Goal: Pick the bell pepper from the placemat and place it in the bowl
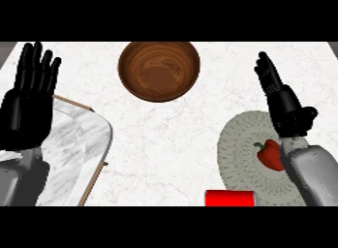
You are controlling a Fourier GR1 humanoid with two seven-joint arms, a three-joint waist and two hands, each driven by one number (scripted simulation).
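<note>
Our right hand (289, 109) hangs over the far edge of the round placemat (239, 145), fingers straight and pointing away from us, holding nothing. The red bell pepper (268, 155) lies on the placemat just behind that hand, tucked against the left side of our right forearm. The wooden bowl (159, 70) sits on the marble counter (171, 140) well to the left of the right hand and a little farther out. Our left hand (27, 101) rests open, fingers up, at the left edge. A red block (229, 198) lies near us, beside the placemat.
</note>
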